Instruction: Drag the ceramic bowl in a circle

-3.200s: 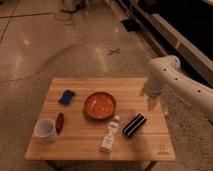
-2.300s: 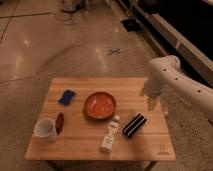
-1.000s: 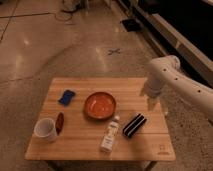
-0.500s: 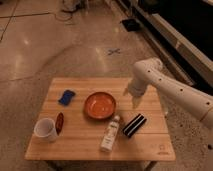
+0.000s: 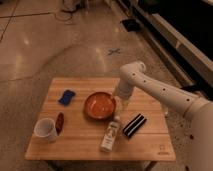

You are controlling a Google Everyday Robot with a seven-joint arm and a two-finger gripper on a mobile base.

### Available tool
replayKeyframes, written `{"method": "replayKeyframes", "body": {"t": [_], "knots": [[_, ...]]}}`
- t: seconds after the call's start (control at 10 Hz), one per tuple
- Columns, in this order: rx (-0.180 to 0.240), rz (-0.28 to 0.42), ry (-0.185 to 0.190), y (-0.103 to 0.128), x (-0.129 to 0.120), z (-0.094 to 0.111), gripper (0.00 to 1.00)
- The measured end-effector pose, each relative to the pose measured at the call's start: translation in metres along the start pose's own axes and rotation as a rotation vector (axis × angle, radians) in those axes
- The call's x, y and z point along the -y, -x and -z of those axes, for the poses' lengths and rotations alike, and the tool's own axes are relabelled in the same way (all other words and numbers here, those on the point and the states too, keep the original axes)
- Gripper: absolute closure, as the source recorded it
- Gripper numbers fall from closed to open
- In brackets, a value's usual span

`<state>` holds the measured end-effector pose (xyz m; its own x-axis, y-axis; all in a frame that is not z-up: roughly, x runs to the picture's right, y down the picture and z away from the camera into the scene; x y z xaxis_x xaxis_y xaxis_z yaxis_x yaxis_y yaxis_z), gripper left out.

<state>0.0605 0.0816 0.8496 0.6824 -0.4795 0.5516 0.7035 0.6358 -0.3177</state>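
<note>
Ceramic bowl (image 5: pixel 99 105): you will find it at frame centre, on the wooden table (image 5: pixel 150 142).
Gripper (image 5: pixel 120 103): just right of centre, at the bowl's right rim; contact unconfirmed.
Jaws: spread, nothing grasped.

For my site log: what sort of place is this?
Likely a lab test area: polished speckled floor with a blue tape cross, and a small wooden table of props. The gripper sits beside the ceramic bowl.

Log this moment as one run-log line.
gripper: at rim of ceramic bowl, arm side, contact unclear | ceramic bowl: upright on table | drag: not begun
</note>
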Motion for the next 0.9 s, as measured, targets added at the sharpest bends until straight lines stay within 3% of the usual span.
{"method": "replayKeyframes", "body": {"t": [0.5, 0.8, 0.9], "knots": [[0.019, 0.102, 0.047, 0.013, -0.005, -0.033, 0.35], [0.005, 0.143, 0.068, 0.010, -0.002, -0.049, 0.57], [-0.001, 0.145, 0.073, 0.007, 0.000, -0.054, 0.71]]}}
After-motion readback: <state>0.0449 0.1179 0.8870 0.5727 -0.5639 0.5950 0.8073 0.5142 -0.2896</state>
